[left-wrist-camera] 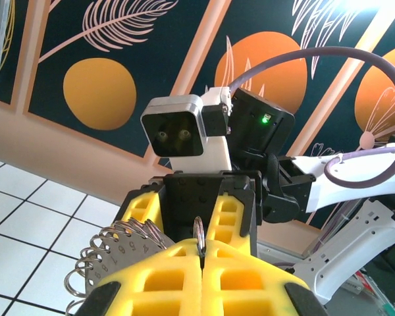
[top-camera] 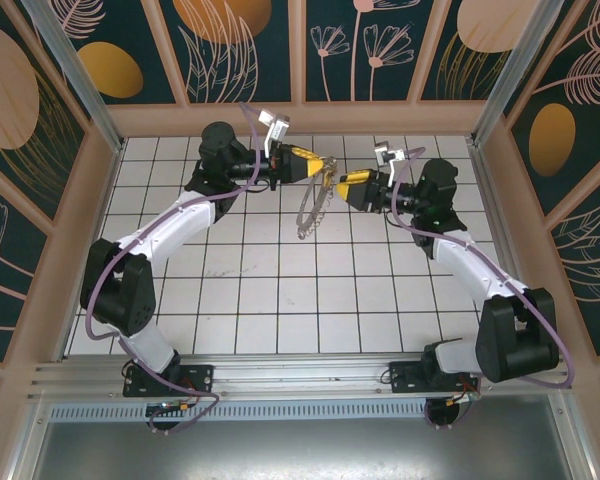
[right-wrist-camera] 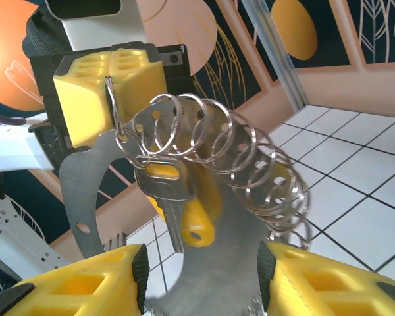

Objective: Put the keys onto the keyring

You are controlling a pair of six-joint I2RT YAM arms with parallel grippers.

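Two left fingers (left-wrist-camera: 161,280) tight on keyring (right-wrist-camera: 76,191), right fingers (right-wrist-camera: 85,286) wide apart.

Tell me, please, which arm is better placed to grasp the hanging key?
The right, probably: the right gripper has its jaws open, the key hanging just ahead, while the left gripper is shut on the keyring, carrying it.

Over the far side of the tiled table (top-camera: 280,300), the left gripper (top-camera: 326,168) and right gripper (top-camera: 341,183) face each other, tips close. The keyring (top-camera: 309,213) dangles below them, apparently held by the left one.
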